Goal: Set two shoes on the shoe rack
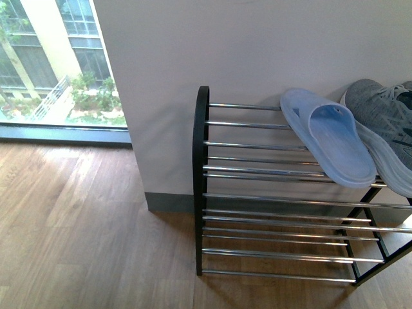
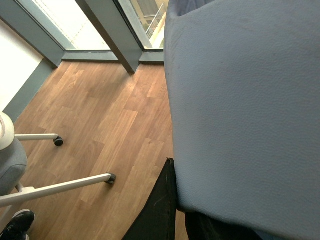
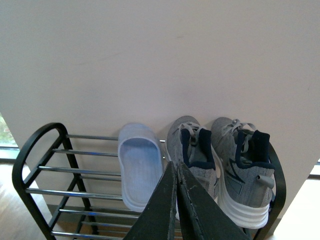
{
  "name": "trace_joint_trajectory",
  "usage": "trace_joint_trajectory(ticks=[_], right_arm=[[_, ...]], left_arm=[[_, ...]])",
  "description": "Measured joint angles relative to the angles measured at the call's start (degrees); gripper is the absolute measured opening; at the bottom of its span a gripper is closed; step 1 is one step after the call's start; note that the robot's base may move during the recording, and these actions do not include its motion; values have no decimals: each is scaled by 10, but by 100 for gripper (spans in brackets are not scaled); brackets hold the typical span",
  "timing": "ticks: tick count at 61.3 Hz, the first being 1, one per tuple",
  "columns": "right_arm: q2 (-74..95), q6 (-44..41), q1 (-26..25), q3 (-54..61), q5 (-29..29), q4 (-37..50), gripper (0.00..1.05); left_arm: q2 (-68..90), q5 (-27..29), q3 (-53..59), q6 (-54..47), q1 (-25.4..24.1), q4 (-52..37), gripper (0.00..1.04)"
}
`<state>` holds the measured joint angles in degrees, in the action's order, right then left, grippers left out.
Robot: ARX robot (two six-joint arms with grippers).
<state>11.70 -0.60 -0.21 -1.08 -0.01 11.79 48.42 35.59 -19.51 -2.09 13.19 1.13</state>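
Two grey sneakers sit side by side on the top tier of the shoe rack (image 3: 45,170), toes toward the white wall (image 1: 193,45) and heels facing our right wrist camera. We see the left sneaker (image 3: 192,155) just beside the right sneaker (image 3: 245,170), their white soles close together and their dark navy linings open upward. A pale blue slipper (image 3: 140,170) lies on the same tier, next to the left sneaker on the side away from its partner. In our front view only that slipper and part of one sneaker show at the rack's far end; the bars toward the black arched frame carry nothing, and the lower tiers stand above the wooden floor (image 1: 77,225).

Our right gripper (image 3: 176,200) points at the left sneaker's heel with its dark fingers pressed together, holding nothing. Our left gripper (image 2: 167,200) shows only as a dark sliver beside a large grey-blue padded surface (image 2: 245,100), and we cannot tell how its fingers stand. A chair's white legs and casters (image 2: 59,141) rest on the floor nearby.
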Motion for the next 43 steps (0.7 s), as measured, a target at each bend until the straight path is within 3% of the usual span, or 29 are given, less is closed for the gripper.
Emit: trace_joint_trajectory(ticks=[9,15,39,43], right_arm=[[-22,0,0,0,0,-22,1],[-89,0,0,0,0,-107,1],[-113,0,0,0,0,-116,1],[-113,0,0,0,0,-116,10]], left_arm=[[0,0,0,0,0,0,2],[0,0,0,0,0,0,2],[0,0,0,0,0,0,2],[0,0,0,0,0,0,2]])
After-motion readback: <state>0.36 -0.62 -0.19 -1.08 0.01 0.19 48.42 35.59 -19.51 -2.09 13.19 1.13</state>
